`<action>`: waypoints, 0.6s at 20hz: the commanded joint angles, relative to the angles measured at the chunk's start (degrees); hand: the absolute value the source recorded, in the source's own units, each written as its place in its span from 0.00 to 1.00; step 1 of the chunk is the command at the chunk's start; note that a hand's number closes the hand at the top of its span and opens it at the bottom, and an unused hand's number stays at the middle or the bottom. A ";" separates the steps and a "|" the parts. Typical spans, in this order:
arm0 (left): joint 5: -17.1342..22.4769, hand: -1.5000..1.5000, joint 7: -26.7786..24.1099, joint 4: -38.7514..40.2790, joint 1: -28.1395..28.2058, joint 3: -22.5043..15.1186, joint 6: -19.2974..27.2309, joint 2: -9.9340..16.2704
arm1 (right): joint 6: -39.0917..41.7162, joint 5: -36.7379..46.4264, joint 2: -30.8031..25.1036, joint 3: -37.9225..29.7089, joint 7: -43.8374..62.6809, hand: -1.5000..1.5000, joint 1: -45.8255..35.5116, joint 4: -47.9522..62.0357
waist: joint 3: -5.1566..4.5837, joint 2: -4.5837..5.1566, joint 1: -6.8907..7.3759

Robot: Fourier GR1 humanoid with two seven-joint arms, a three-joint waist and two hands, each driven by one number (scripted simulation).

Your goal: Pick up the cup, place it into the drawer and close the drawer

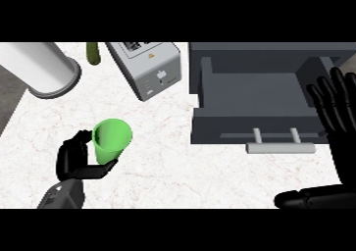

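Left hand (pixel 77 159) at lower left curled around green cup (pixel 112 140) above white tabletop (pixel 173 162), grey drawer (pixel 256 100) pulled open at upper right, right hand (pixel 343 117) at right edge, fingers straight and spread

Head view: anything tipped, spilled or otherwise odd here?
Nothing spilled or damaged. The green cup leans tilted in the left hand, fingers curled round it; the drawer stands open; the right hand rests open.
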 commanded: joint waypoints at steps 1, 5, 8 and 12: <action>1.32 1.00 -1.33 -7.77 1.88 -1.61 -1.26 -2.96 | -0.54 0.13 0.32 1.37 2.40 0.00 0.02 -2.56 | 0.04 -0.19 0.42; 2.76 1.00 4.07 -14.73 2.51 -3.54 -4.53 -0.94 | -1.49 0.99 0.81 1.70 3.20 0.00 0.51 -3.01 | 0.04 -0.17 0.34; 1.84 1.00 10.01 -23.90 3.99 -6.74 -2.34 -1.14 | -0.81 -0.14 -0.05 -0.64 1.21 0.00 -1.74 0.78 | 0.06 -0.16 0.59; 3.67 1.00 21.31 -35.41 2.95 -10.19 1.31 -5.09 | 2.21 -1.47 -0.60 -1.10 -1.32 0.00 4.40 -1.23 | 0.10 -0.23 0.39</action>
